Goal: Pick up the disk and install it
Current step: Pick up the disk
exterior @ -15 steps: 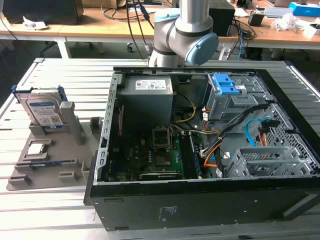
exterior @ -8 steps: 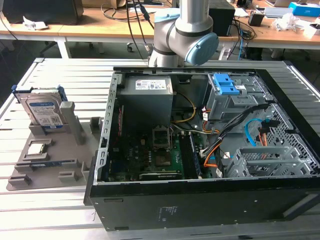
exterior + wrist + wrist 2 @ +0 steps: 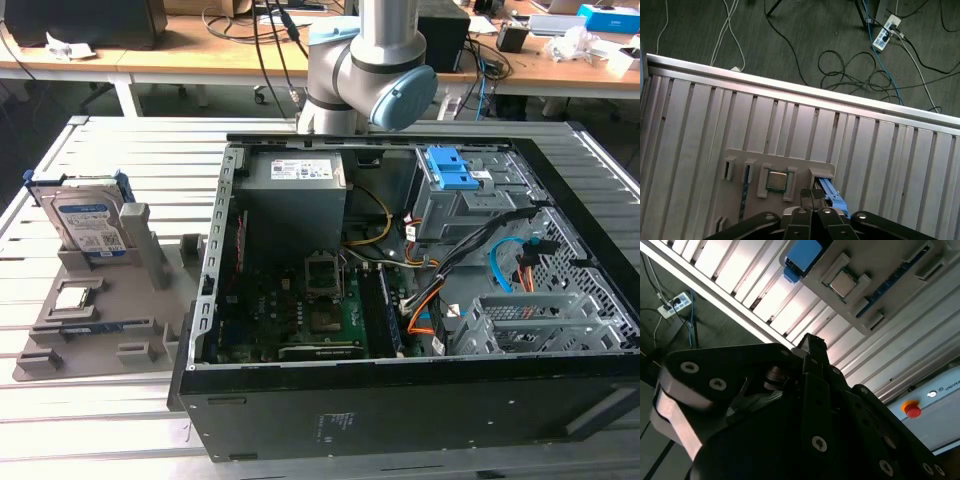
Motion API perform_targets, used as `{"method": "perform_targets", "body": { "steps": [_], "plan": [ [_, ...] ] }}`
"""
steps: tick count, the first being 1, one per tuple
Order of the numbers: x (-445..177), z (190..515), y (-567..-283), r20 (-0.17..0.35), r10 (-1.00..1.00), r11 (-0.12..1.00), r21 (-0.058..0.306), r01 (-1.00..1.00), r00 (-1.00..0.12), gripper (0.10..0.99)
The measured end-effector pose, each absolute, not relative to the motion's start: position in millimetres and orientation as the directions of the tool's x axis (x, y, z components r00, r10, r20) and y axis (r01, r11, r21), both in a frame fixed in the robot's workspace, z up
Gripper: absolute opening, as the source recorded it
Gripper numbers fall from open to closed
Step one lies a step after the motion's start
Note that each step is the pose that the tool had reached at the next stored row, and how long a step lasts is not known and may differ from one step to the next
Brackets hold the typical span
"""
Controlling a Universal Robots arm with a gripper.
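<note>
The disk (image 3: 88, 218) stands upright in a slot of a grey holder (image 3: 100, 335), on the slatted table at the exterior view's left. It is silver-grey with a white-and-blue label and a blue frame. In both wrist views its blue frame (image 3: 832, 195) (image 3: 801, 255) shows from far above. My gripper (image 3: 812, 193) (image 3: 810, 341) hangs high over the holder, close to the disk in the picture but well apart from it. Its fingertips sit together with nothing between them.
An open black computer case (image 3: 400, 410) lies beside the holder, with a grey power supply (image 3: 293, 182), a blue latch (image 3: 448, 170) on a grey cage, and a metal drive cage (image 3: 530, 320). A processor chip (image 3: 776, 181) rests in the holder. Cables and a power strip (image 3: 886, 31) lie on the floor.
</note>
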State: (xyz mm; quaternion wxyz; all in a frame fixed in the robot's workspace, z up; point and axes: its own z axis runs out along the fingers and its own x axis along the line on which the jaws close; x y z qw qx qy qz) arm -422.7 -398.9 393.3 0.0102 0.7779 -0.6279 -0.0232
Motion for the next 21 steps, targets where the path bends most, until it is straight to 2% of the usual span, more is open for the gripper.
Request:
{"method": "perform_targets", "body": {
  "steps": [8, 21],
  "plan": [
    [-422.7, 393.3, -398.9, -0.023, -0.968, -0.250, 0.045, -0.967, 0.249, 0.106],
    [-422.6, 392.7, -398.8, 0.006, -0.998, -0.063, 0.050, -0.997, 0.063, 0.106]
  ]
}}
